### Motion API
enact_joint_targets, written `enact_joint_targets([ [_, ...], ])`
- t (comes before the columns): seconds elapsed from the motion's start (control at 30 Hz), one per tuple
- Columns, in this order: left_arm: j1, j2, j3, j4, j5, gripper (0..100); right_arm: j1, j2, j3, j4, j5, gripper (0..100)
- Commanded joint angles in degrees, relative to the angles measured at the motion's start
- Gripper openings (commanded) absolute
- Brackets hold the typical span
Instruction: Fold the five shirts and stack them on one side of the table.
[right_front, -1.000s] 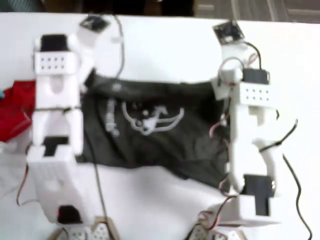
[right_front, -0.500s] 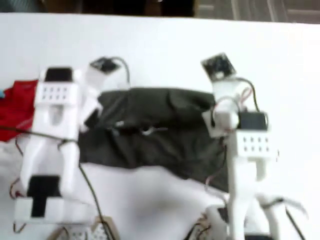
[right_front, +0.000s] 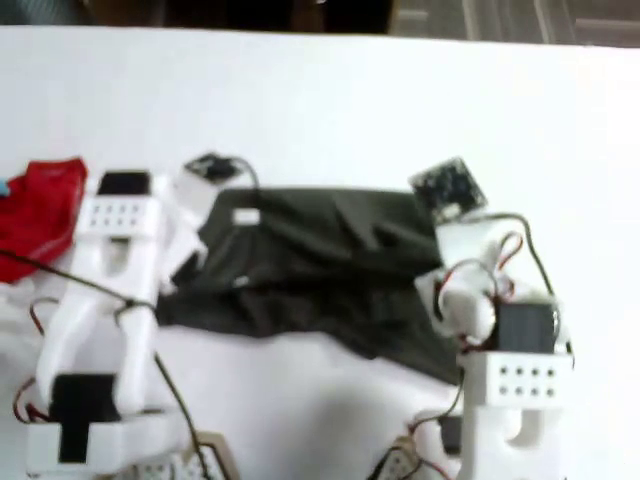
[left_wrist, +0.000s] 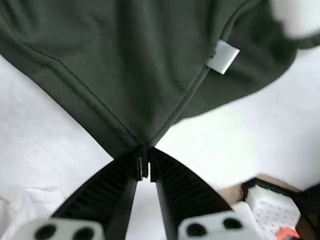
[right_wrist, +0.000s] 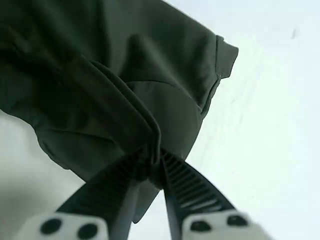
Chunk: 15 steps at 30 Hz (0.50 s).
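A dark green shirt (right_front: 320, 265) lies across the middle of the white table (right_front: 330, 100), its far edge folded over toward the near side. A white label (right_front: 245, 217) shows near its left end. My left gripper (right_front: 190, 250) is shut on the shirt's (left_wrist: 125, 65) left edge, pinching the fabric at a seam (left_wrist: 142, 155). At the shirt's right end my right gripper (right_front: 445, 290) is shut on a bunched fold of the cloth (right_wrist: 115, 85). Both hold the fabric lifted over the lower layer.
A red shirt (right_front: 40, 215) lies crumpled at the left edge of the table. The arm bases and loose cables (right_front: 180, 400) crowd the near edge. A white perforated part (left_wrist: 272, 205) stands near the left arm's base.
Both grippers have pulled the shirt's far edge toward the near side, folding it over. The white print that showed on the shirt is now covered.
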<state>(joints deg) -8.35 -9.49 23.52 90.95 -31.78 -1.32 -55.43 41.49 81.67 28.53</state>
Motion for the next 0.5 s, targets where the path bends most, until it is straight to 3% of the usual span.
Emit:
enact_joint_targets([
  [0.0, -0.9, -4.0, 0.2, 1.4, -0.5, 3, 0.7, -4.2, 0.2, 1.9, 1.1, 1.8],
  [0.17, -1.1, -5.6, 3.2, 0.7, -2.4, 3, 3.3, -8.7, 1.4, 5.1, 4.2, 1.8],
  [0.47, -1.2, -5.5, 14.6, -11.4, -2.8, 3, 9.5, -10.6, 15.5, -0.5, 11.1, 1.8],
])
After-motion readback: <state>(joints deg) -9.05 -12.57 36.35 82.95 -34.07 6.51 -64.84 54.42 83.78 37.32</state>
